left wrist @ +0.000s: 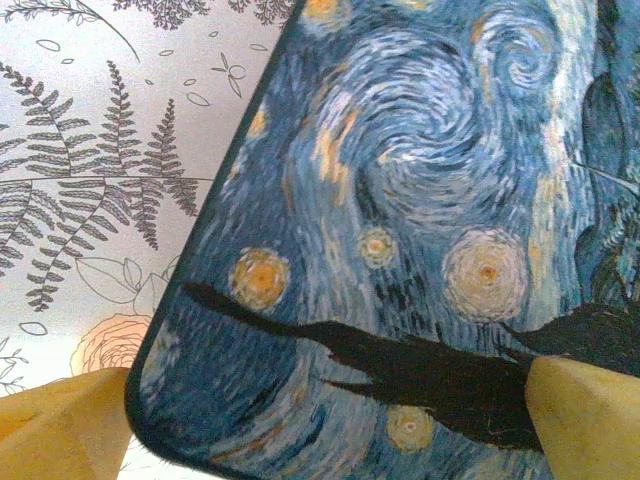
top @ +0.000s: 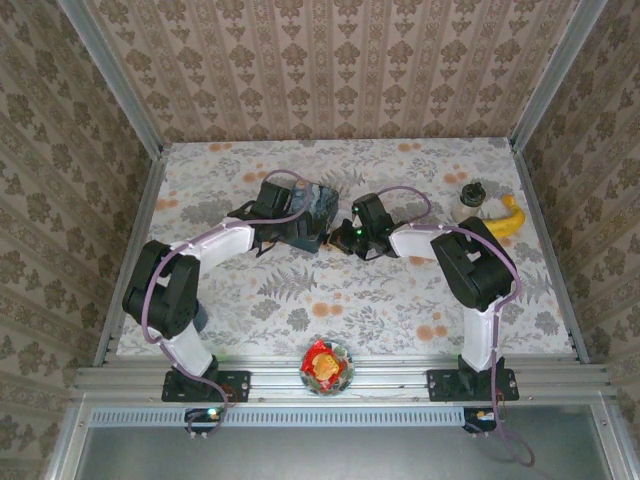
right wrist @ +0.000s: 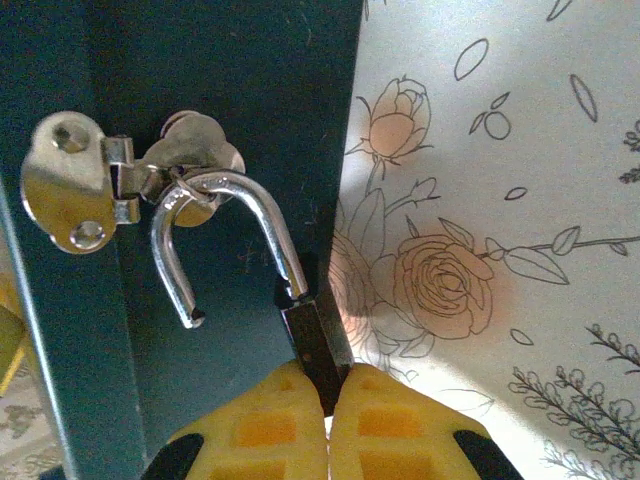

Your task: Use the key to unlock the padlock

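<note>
As you look down from the top camera, the left gripper (top: 298, 222) and right gripper (top: 345, 238) meet at the blue starry-night painted tin box (top: 322, 203) mid-table. From the left wrist, you see its yellow fingertips (left wrist: 60, 432) spread wide, one beside the tin's corner, one over its lid. From the right wrist, your yellow pads (right wrist: 270, 425) are clamped on the black body of the small black-and-silver metal padlock (right wrist: 316, 345), whose open shackle hooks through the tin's silver hasp (right wrist: 75, 180).

Damask-papered walls (top: 340, 70), floral tabletop (top: 400, 300), aluminium frame (top: 380, 381)
</note>
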